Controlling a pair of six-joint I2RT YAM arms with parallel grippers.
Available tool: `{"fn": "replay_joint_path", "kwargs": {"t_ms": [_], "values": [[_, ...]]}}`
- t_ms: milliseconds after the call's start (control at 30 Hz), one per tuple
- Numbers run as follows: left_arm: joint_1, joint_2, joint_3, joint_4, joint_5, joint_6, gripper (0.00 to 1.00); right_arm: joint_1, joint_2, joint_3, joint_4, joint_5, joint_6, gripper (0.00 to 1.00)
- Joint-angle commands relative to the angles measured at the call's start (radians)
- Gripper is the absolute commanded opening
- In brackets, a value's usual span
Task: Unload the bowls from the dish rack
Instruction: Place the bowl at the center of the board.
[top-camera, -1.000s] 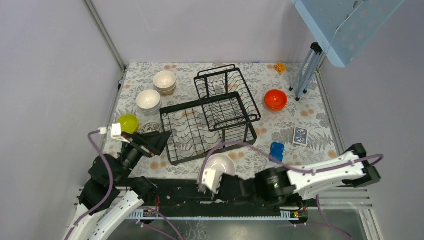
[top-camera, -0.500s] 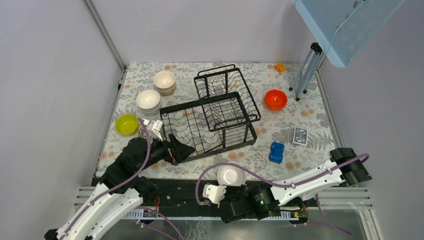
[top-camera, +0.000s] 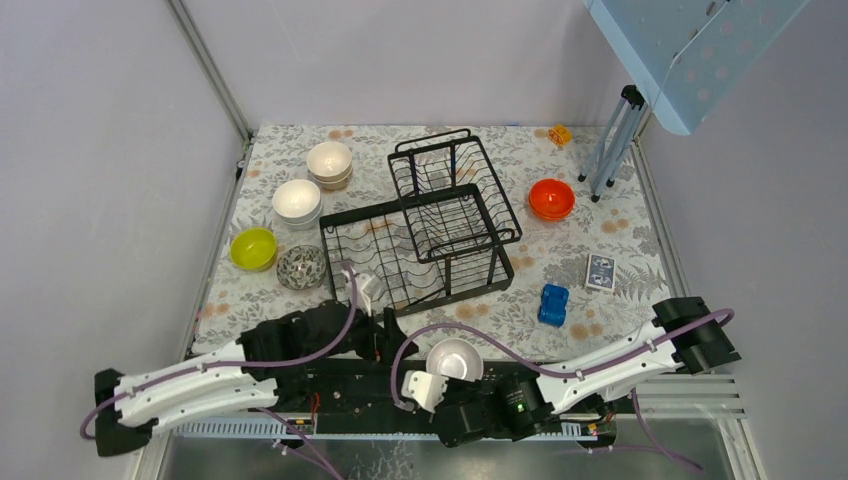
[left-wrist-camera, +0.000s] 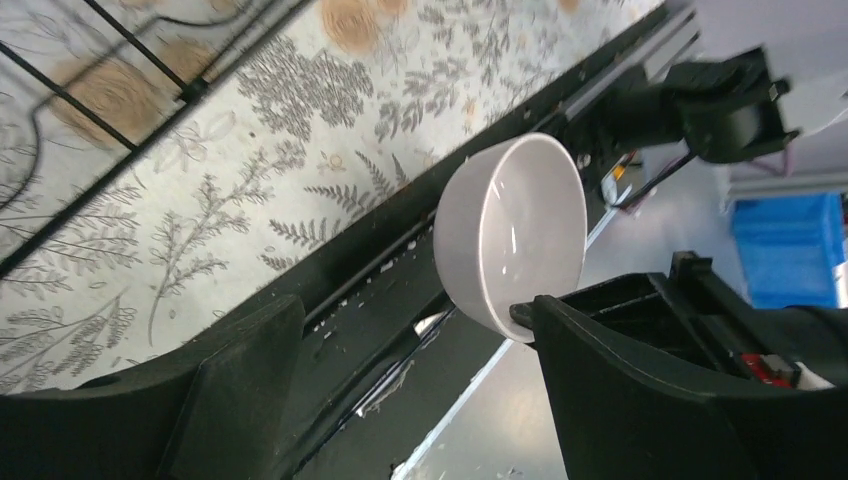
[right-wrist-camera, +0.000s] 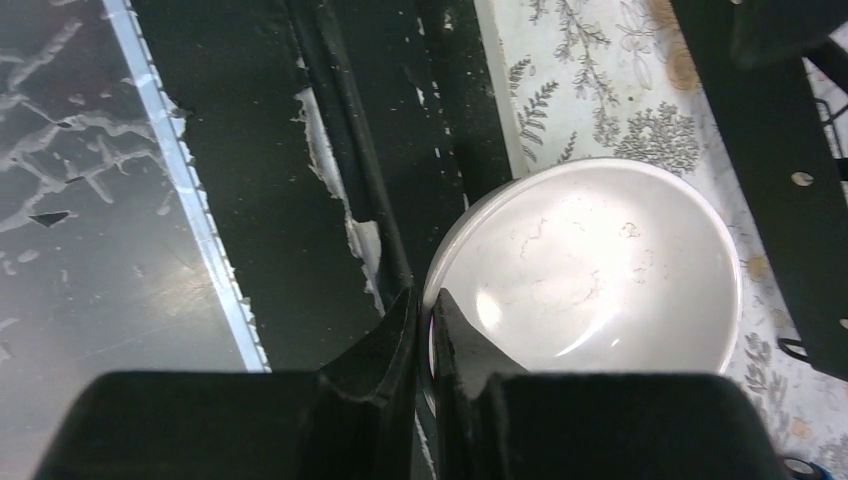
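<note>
1. The right fingers (right-wrist-camera: 400, 340) are clamped on the rim of a white bowl (right-wrist-camera: 590, 270). They hold it over the near edge of the table (top-camera: 620, 250), at 6 o'clock from the dish rack (top-camera: 450, 210).
2. The left fingers (left-wrist-camera: 240, 380) stand wide apart and hold nothing, at about 9 o'clock from this bowl.
3. On the table, a yellow-green bowl (top-camera: 253, 248) sits at 9 o'clock from the rack and an orange bowl (top-camera: 551, 198) at 3 o'clock.

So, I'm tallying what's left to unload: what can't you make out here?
Top view: how many bowls the white stack and cream stack hold; upper bowls cover lower ones.
Left wrist view: most of the rack, cut off by the frame's top-left edge.
</note>
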Motion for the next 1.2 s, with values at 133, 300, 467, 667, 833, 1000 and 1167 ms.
{"fn": "replay_joint_path", "kwargs": {"t_ms": [133,300,467,667,833,1000,1167], "values": [[-0.285,0.238,0.079,0.101,-0.329,-0.057,0.86,0.007,0.036,0.021,0.068,-0.023,0.011,0.0],[-0.311,0.318,0.104,0.101,-0.353,-0.067,0.82,0.007,0.041,0.042,0.072,-0.033,-0.02,0.0],[-0.318,0.354,0.11,0.11,-0.342,-0.062,0.77,0.008,0.031,0.04,0.069,-0.036,-0.034,0.0],[-0.324,0.416,0.125,0.103,-0.331,-0.058,0.7,0.008,0.027,0.057,0.082,-0.04,-0.071,0.0],[-0.339,0.452,0.154,0.072,-0.361,-0.07,0.61,0.008,0.05,0.094,0.077,-0.044,-0.103,0.0],[-0.344,0.467,0.156,0.073,-0.364,-0.079,0.52,0.008,0.054,0.095,0.079,-0.032,-0.109,0.0],[-0.353,0.486,0.164,0.074,-0.362,-0.082,0.39,0.008,0.058,0.097,0.083,-0.023,-0.104,0.0]]}}
